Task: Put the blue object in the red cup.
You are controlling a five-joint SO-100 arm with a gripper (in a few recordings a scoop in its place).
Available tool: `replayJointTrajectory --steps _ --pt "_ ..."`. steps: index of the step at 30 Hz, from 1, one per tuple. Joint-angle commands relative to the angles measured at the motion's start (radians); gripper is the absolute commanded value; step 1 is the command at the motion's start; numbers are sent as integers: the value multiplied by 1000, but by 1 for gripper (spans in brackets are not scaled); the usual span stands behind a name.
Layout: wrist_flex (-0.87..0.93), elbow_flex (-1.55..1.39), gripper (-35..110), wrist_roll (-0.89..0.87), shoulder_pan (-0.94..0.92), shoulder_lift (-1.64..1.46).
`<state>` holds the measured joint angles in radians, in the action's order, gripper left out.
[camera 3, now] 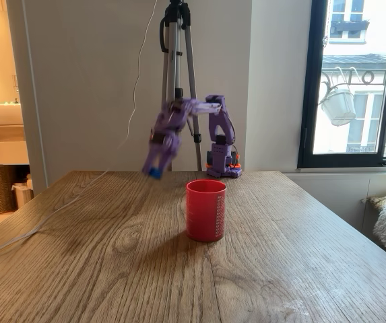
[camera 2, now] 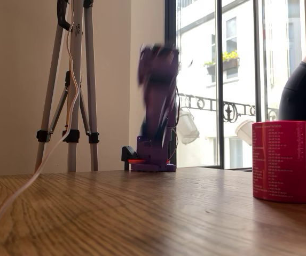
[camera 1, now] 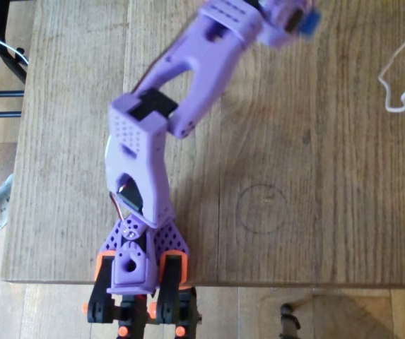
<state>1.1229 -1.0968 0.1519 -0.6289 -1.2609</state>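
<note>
**Overhead view: brick carried aloft, cup waiting mid-surface**

The wooden surface (camera 3: 300, 269) is broad and mostly bare, with plenty of open room on all sides of the cup; a white cable (camera 1: 400, 85) lies near its 3 o'clock edge in the overhead view, well clear of the arm's reach line. The purple arm (camera 1: 188, 99) stretches from its base at 6 o'clock toward 1 o'clock. The red cup (camera 3: 205, 210) stands upright, mouth up, well back from every edge. The gripper (camera 3: 157, 161) hangs above the surface at about 10 o'clock from the cup in the fixed view, clamped on the blue brick (camera 3: 154, 172), which sits at its tip, off the wood. The brick looks light, stiff and smooth-sided, so likely slippery; its flat opposite walls are the sound place to pinch. The cup's mouth is much wider than the brick, so the drop has room to spare.
</note>
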Motion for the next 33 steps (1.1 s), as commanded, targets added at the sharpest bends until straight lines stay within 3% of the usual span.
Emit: replayJointTrajectory --steps 1,7,15,23,33 --pt "-15 195 0 184 140 -190" --pt "-63 161 0 261 311 -155" --pt "-301 32 0 368 437 -63" --pt "-532 -71 0 416 411 -12" --pt "-646 -110 0 486 348 23"
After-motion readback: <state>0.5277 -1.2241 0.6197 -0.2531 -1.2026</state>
